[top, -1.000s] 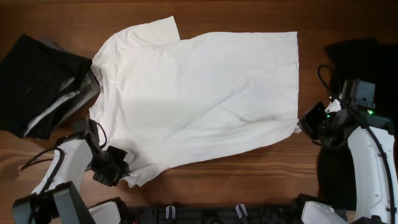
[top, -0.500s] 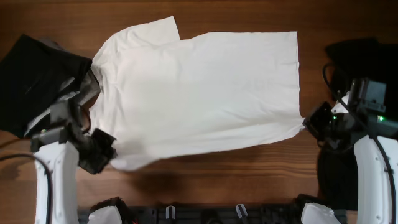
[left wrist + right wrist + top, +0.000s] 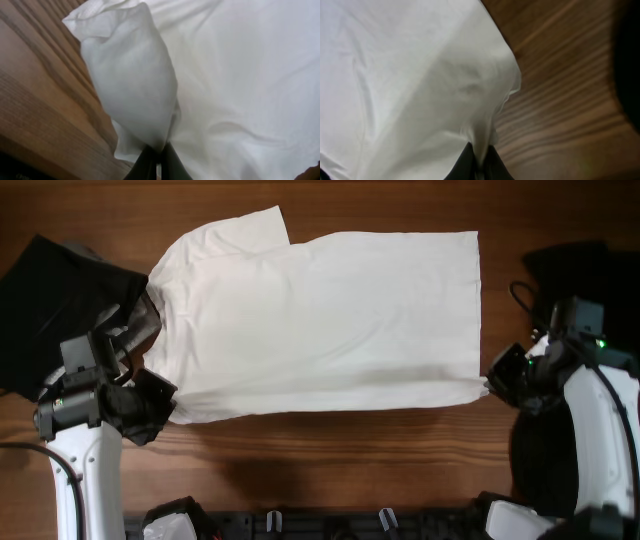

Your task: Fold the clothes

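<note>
A large white T-shirt (image 3: pixel 320 320) lies spread across the wooden table, its near edge lifted and folded over. My left gripper (image 3: pixel 165 402) is shut on the shirt's near left corner (image 3: pixel 135 85), and the cloth bunches up between its dark fingers (image 3: pixel 145 162). At the near right corner of the hem (image 3: pixel 490 115), my right gripper (image 3: pixel 492 383) is shut on the cloth, which rises pinched between its fingers (image 3: pixel 462 162). More clothes, black and grey (image 3: pixel 70 310), lie in a heap at the left.
A dark garment (image 3: pixel 575 270) lies at the right edge behind my right arm, and another dark patch (image 3: pixel 540 460) sits under that arm. Bare wood (image 3: pixel 340 450) runs along the front of the table.
The left gripper has carried the shirt's near edge away from the table's front edge. The left one moved far, up and left. The loose lower flap is now drawn into a straight fold line.
</note>
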Motion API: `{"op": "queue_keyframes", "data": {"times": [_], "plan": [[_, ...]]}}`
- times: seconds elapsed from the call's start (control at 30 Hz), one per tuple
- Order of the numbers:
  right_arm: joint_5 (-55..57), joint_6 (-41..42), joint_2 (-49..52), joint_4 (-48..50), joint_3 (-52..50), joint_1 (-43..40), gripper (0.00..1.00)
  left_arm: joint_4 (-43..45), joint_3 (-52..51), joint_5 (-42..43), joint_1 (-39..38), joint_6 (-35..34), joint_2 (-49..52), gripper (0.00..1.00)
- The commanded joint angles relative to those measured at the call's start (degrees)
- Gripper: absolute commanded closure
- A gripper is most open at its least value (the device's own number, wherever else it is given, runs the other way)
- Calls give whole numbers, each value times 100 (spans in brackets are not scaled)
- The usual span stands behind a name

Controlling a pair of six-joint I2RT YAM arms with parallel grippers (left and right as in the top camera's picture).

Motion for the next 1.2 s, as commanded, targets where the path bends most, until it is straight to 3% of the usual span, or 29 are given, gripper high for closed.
{"op": "queue_keyframes", "data": {"times": [0.0, 0.23, 0.53, 0.97, 1.0, 1.07, 1.1, 1.17], "plan": [[-588, -313, 396, 317, -57, 20, 96, 328, 37, -122, -201, 111, 227, 96], [-1091, -317, 824, 1438, -61, 20, 96, 1493, 35, -763, -708, 68, 1058, 96], [-1043, 280, 1224, 2791, -61, 63, 96, 2964, 35, -538, -723, 70, 1880, 96], [-713, 634, 1576, 3416, -61, 177, 95, 4463, 35, -522, -1185, 87, 2385, 96], [-715, 560, 1576, 3453, -61, 175, 93, 4463, 37, -579, -1182, 85, 2389, 92], [-723, 354, 1576, 3495, -59, 175, 74, 4435, 37, -710, -1176, 92, 2391, 58], [-737, 186, 1576, 3512, -59, 175, 60, 4391, 37, -756, -1163, 151, 2389, 53], [-734, -208, 1576, 3506, -59, 168, 47, 4245, 37, -765, -1108, 413, 2380, 43]]}}
